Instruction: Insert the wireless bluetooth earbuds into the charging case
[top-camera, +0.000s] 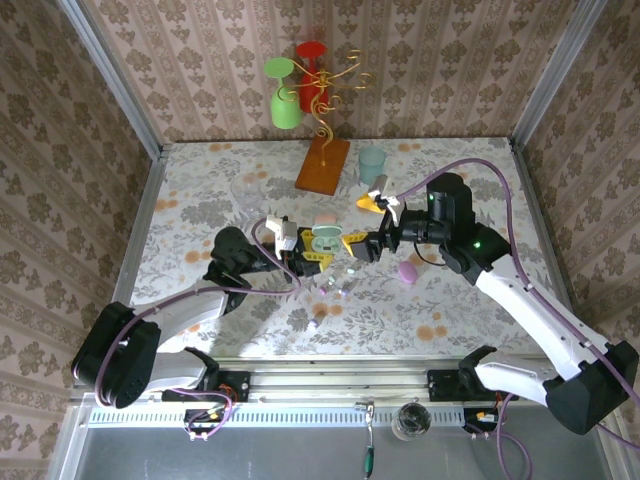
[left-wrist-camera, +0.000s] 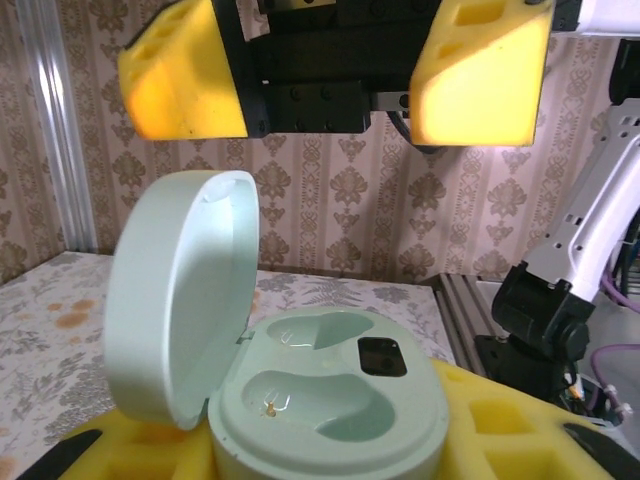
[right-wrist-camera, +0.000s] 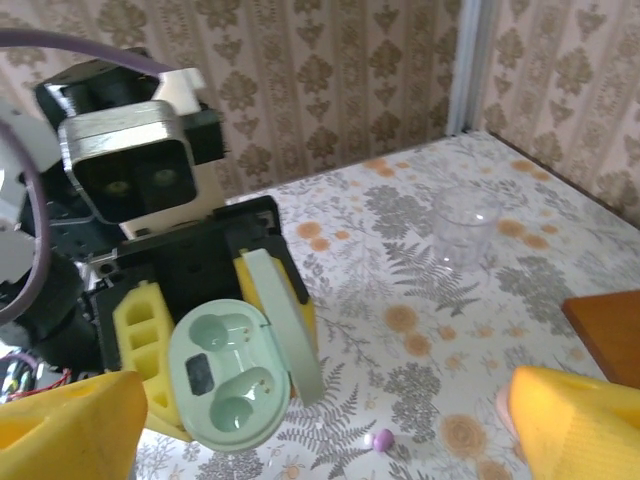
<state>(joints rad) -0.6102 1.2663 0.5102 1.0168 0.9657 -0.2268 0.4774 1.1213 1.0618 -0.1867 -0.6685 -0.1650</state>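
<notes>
Clamping case (right-wrist-camera: 235, 385) in left hand (top-camera: 314, 255) | purple earbud (right-wrist-camera: 383, 438) on table (right-wrist-camera: 450, 330) nearby

White arms (top-camera: 530, 310), yellow fingers (right-wrist-camera: 70, 425)

Beige damask-patterned wallpaper walls (top-camera: 200, 60) close in the left, far and right sides, joined at the far corners by slanting aluminium posts (top-camera: 110, 75). Between them lies an evenly lit table covered in grey-and-orange floral cloth (top-camera: 190, 180), with a ribbed aluminium rail (top-camera: 320, 385) along its near edge.
</notes>
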